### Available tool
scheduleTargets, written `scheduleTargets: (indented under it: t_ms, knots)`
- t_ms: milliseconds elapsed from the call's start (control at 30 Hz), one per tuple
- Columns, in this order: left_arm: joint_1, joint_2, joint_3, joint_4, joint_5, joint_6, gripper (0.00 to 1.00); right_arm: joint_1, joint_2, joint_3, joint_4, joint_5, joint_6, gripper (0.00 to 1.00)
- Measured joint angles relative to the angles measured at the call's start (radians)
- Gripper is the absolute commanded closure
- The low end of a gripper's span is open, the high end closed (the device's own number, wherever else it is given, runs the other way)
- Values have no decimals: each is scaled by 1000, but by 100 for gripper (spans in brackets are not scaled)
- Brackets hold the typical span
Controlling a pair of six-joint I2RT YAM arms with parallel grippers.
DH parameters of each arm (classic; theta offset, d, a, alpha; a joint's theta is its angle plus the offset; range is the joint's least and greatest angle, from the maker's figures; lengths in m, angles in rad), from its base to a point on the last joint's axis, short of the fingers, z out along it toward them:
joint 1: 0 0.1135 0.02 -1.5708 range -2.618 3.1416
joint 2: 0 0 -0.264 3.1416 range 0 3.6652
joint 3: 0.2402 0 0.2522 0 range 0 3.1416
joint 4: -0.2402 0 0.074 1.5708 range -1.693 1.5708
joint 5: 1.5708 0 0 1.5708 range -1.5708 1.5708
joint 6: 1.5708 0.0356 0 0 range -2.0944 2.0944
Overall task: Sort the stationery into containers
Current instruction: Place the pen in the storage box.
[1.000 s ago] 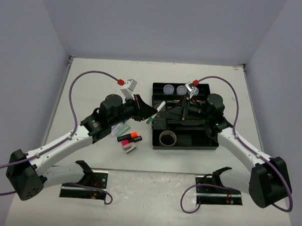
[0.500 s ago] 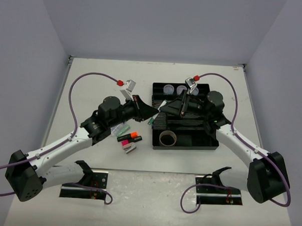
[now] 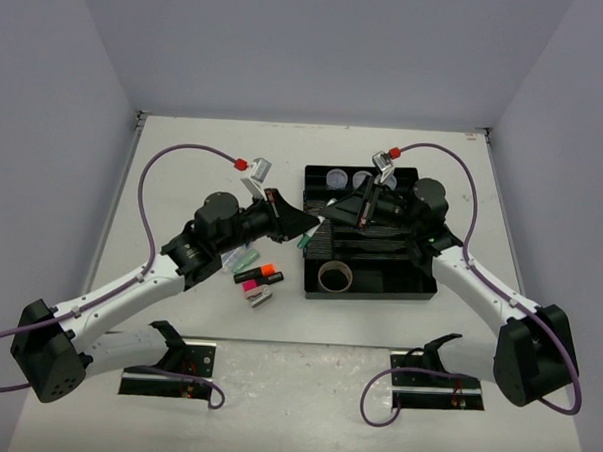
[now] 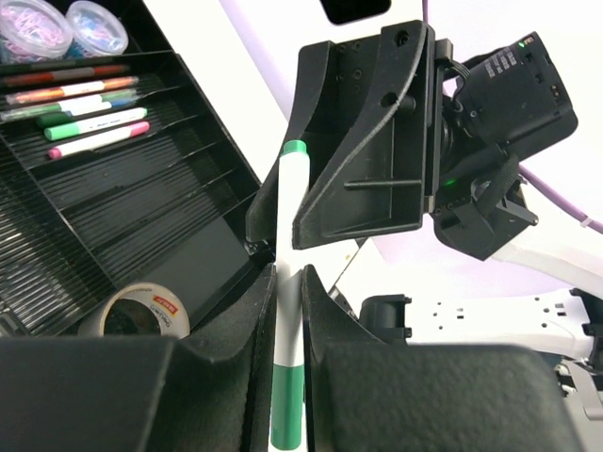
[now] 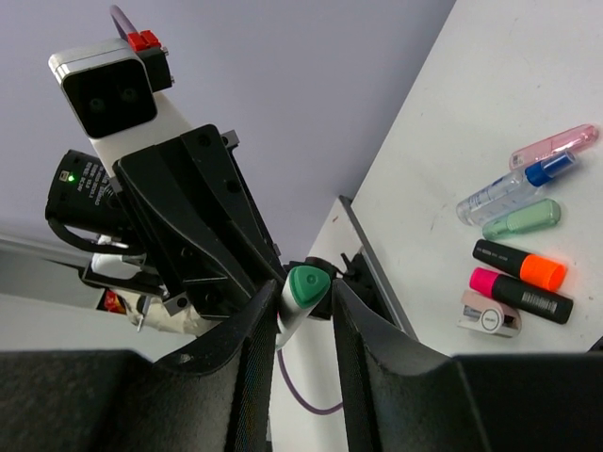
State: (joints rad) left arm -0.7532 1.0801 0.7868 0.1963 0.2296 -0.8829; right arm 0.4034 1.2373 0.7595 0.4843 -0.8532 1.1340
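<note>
Green-capped and white-barrelled, the marker (image 4: 289,311) hangs in the air over the left edge of the black tray (image 3: 419,289). The left end effector (image 4: 287,287) is clamped narrowly on its barrel. The left wrist view shows this plainly, while the overhead view hides that grip behind black housings.

The right end effector (image 5: 303,311) faces it from the opposite side, its fingers (image 5: 250,377) flanking the white barrel near the end opposite the cap. The right wrist view shows them partly apart, and I cannot tell whether they touch the barrel.

The left wrist view looks closely into the tray. Thin pens (image 4: 89,122) lie in the long slots, two clear tubs (image 4: 66,26) sit at the far end, and a tape roll (image 4: 137,315) lies in a wide section.

The right wrist view gives the nearest look at loose items on the counter (image 5: 528,85): an orange highlighter (image 5: 520,266), a pink highlighter (image 5: 523,295) and a blue-capped bottle (image 5: 509,191).
</note>
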Motion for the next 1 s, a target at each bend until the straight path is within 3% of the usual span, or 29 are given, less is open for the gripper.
scheduleTargets:
  t_ms: [100,167,200,300,367,533,733,1000]
  knots:
    - [0,1,0,3,3,-1,100,0,0,6,0,0,0,97]
    - [0,1,-2,5,1,-1,99,0,0,8,0,-2,2,100]
    - [0,1,-2,6,-2,-1,90,0,0,9,-1,-1,3,100]
    - [0,1,-2,3,-15,-1,18,-3,0,9,-14,1,-1,100]
    - [0,-3,-2,-7,-31,0,2,-10,0,9,-18,6,-1,100]
    - [-3,-51,12,-160,-151,7,0,-108,5,8,-58,47,-1,100]
    - [-2,-243,44,-461,-421,14,0,-349,40,-6,-243,341,-8,100]
    - [-2,-487,102,-694,-613,55,0,-380,160,28,-454,721,90,100]
